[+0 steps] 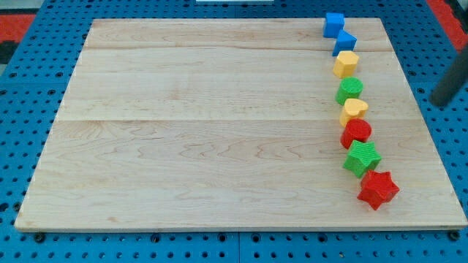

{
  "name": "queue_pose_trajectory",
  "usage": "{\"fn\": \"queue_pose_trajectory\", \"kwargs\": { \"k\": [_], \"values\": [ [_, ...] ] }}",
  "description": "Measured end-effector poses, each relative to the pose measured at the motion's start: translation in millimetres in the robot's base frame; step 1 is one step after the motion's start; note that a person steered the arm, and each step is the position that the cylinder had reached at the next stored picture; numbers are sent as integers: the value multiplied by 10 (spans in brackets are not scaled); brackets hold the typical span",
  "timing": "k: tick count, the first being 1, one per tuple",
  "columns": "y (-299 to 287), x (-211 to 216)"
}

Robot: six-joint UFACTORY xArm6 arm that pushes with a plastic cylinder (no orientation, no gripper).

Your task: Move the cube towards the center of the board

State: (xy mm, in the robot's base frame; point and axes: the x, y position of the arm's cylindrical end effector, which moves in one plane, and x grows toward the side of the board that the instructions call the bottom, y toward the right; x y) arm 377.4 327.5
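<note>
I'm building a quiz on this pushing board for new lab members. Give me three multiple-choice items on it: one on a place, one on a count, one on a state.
1. Where do the blocks lie on the board?
A. in a line down the view's right
B. clustered at the centre
C. along the view's bottom edge

2. How many blocks are red?
A. one
B. two
C. four

3. Is my tip touching any block?
A. yes, it presses the red star
B. yes, it presses the green block
C. no, it stands apart from all of them

Answers:
1. A: the line runs from the blue cube at the view's top to the red star near the bottom.
2. B: only the red round block and the red star are red.
3. C: my tip is off the board's right edge, with bare wood between it and the line.
</note>
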Motion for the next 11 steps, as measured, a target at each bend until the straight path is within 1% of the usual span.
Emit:
{"fn": "queue_pose_trajectory", "kwargs": {
  "k": [1, 2, 3, 4, 5, 6, 7, 8, 9, 10, 11],
  "values": [
    [0, -817],
    [-177, -1635],
    [-772, -1862],
    [-1309, -1771],
    [-2141, -1665],
    [-2548, -1563],
    [-2224, -1414],
    [-2310, -1131],
    [-3296, -1073],
    [-3506, -1073],
    [-3511, -1073]
  ]
}}
